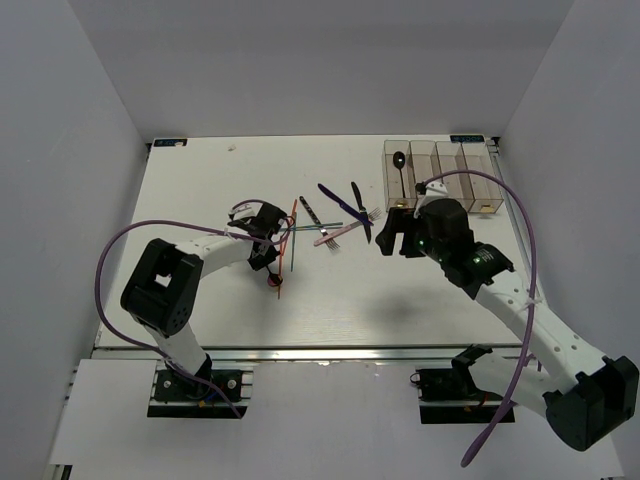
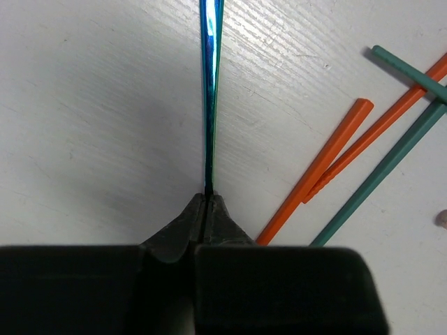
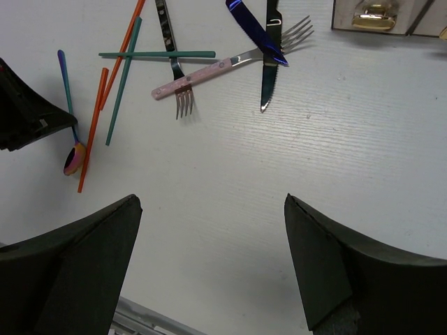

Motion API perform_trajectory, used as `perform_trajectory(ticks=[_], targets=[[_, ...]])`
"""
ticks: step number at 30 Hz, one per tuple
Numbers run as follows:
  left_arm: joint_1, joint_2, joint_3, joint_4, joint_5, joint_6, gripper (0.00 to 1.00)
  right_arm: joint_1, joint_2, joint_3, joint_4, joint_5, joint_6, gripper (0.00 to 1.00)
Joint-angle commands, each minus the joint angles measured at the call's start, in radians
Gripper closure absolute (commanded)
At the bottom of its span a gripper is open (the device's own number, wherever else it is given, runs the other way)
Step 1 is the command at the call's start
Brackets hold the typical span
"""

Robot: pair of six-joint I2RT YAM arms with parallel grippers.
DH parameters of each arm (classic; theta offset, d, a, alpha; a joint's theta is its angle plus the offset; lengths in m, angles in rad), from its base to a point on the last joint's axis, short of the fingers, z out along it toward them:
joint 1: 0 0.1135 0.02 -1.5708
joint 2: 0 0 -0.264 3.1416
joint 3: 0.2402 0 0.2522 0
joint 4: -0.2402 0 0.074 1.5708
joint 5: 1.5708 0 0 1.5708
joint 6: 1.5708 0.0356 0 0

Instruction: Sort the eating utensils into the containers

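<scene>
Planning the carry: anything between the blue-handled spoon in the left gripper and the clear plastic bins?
Yes: the pink-handled fork and dark blue knife lie between; the open right gripper hovers nearer the bins.

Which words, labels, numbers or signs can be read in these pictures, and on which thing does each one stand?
No text can be read.
On the table, far corners: two blue strips, too small to read.
On a container: a yellow-brown mark, no letters visible.
On the silver fork: dark marks along the handle, too blurred to read.
</scene>
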Motion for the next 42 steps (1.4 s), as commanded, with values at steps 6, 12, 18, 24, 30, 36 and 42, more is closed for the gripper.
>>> perform_trajectory(ticks=[6,12,18,24,30,36,42], targets=[[0.001,0.047,-0.061,-0.039,0.029,0.04,0.89,0.004,-0.041,-0.012,0.058,-0.015,-0.01,0.12],[0.001,0.047,-0.097,-0.019,0.04,0.049,0.85,0.004,-0.056,-0.013,0.065,-0.011,-0.016,0.12],[0.001,0.04,-0.123,0.002,0.038,0.06,1.0,0.004,-0.065,-0.019,0.072,-0.008,-0.016,0.12],[0.0,-0.104,-0.097,-0.079,-0.113,0.063,1.0,0.004,-0.064,-0.03,0.083,-0.031,-0.01,0.12],[-0.002,-0.302,-0.06,-0.011,-0.076,0.201,1.0,0.004,-0.049,-0.045,0.14,-0.09,0.019,0.12],[-0.002,-0.436,-0.12,0.067,0.041,0.259,1.0,0.007,0.085,-0.055,0.29,-0.251,0.126,0.15],[-0.048,-0.591,-0.213,0.301,0.236,0.325,1.0,0.085,0.261,0.014,0.516,-0.298,0.323,0.15]])
